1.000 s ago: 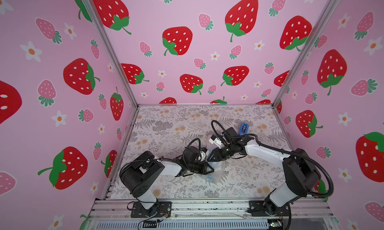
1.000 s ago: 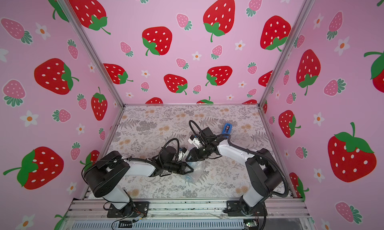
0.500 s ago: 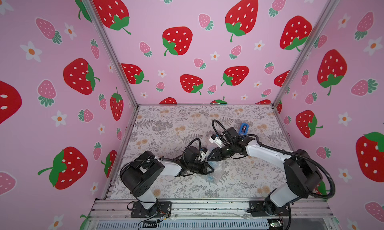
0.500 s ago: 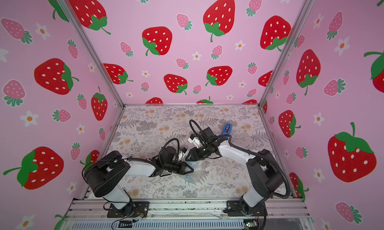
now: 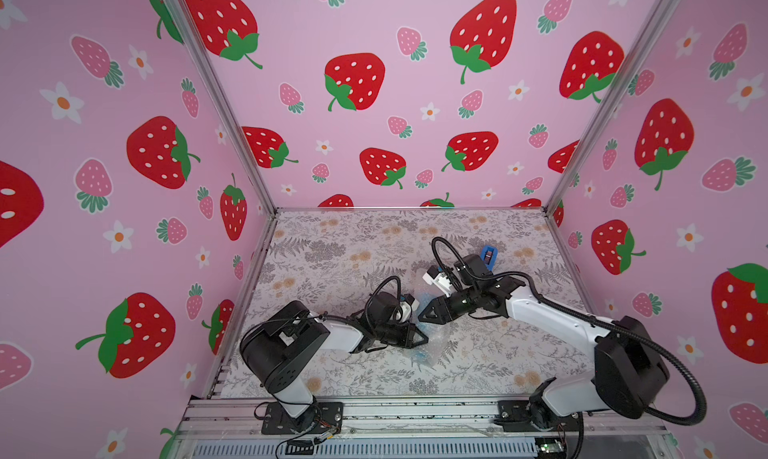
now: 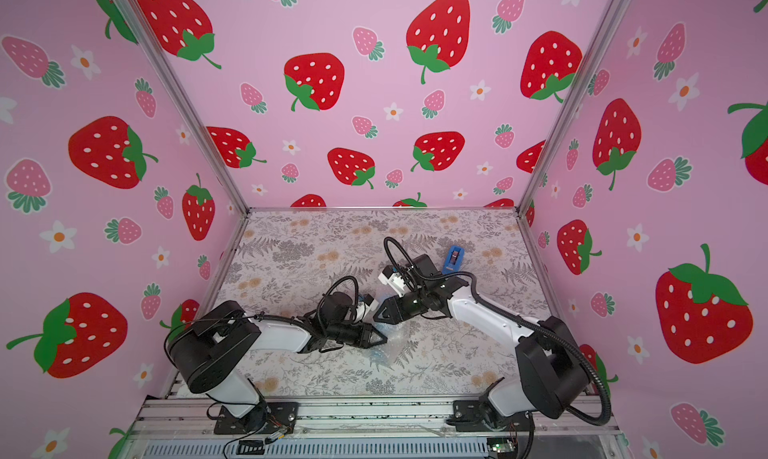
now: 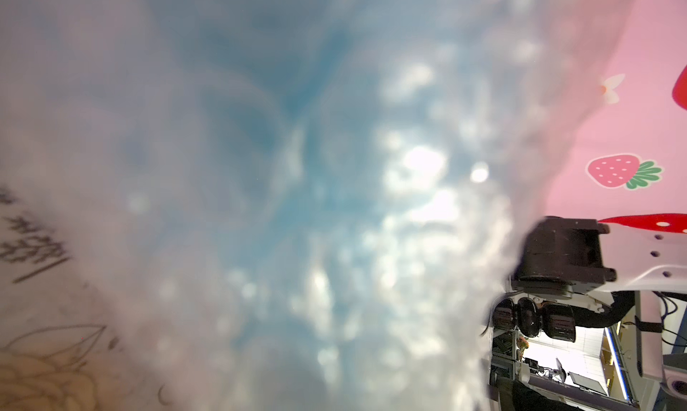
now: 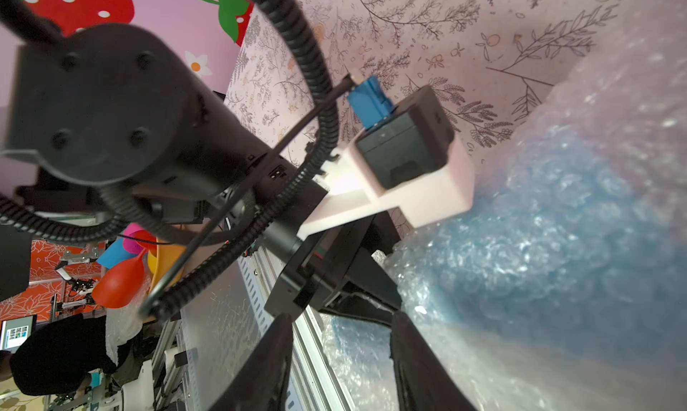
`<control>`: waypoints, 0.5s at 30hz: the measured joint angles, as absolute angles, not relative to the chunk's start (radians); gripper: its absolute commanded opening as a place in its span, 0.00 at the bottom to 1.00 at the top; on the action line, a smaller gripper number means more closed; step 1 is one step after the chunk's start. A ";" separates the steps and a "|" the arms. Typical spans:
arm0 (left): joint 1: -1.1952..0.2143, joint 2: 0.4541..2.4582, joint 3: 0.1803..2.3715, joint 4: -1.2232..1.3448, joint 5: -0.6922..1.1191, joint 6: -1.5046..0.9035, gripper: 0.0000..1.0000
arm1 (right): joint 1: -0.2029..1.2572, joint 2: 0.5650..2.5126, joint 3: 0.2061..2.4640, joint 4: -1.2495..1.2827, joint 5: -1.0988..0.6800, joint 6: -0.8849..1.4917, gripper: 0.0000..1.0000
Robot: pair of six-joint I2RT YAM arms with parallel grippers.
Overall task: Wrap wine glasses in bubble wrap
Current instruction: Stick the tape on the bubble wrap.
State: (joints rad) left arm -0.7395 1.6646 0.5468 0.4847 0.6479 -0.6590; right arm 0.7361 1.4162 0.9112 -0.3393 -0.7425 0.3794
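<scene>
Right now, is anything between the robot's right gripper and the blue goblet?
Yes. The bubble wrap covers the light blue goblet, so that film lies between the goblet and the open right gripper. Nothing else visible stands in the way.

you've got bright, even light in both top views, only faint soft shadows on the table [image 5: 332, 245]; wide-angle lens stretches the walls [image 5: 104, 228] toward the edges. left wrist view: nearly all blur, bubble wrap [image 7: 334, 204] too close to focus, w/ white glare spots, room beyond blown out. right wrist view: sharper, wrap glints, soft up close.
</scene>
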 measured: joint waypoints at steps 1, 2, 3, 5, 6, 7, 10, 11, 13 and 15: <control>-0.739 1.665 0.547 0.486 0.648 -0.659 0.19 | 0.736 1.407 0.899 -0.337 -0.745 0.376 0.44; -0.739 1.665 0.547 0.488 0.648 -0.659 0.19 | 0.735 1.402 0.883 -0.336 -0.747 0.374 0.44; -0.739 1.666 0.547 0.489 0.648 -0.659 0.19 | 0.735 1.402 0.866 -0.333 -0.749 0.372 0.44; -0.739 1.667 0.547 0.491 0.648 -0.659 0.19 | 0.735 1.409 0.840 -0.331 -0.749 0.372 0.44; -0.739 1.668 0.547 0.493 0.648 -0.659 0.19 | 0.733 1.415 0.831 -0.331 -0.749 0.372 0.43; -0.739 1.668 0.547 0.493 0.648 -0.659 0.19 | 0.730 1.421 0.825 -0.330 -0.749 0.372 0.43; -0.739 1.668 0.547 0.494 0.648 -0.659 0.19 | 0.717 1.439 0.818 -0.328 -0.749 0.369 0.42; -0.739 1.668 0.547 0.494 0.648 -0.659 0.19 | 0.708 1.445 0.818 -0.326 -0.749 0.369 0.42; -0.739 1.668 0.547 0.494 0.648 -0.659 0.19 | 0.690 1.455 0.818 -0.318 -0.748 0.369 0.42; -0.739 1.668 0.547 0.494 0.648 -0.659 0.19 | 0.675 1.468 0.818 -0.310 -0.746 0.368 0.42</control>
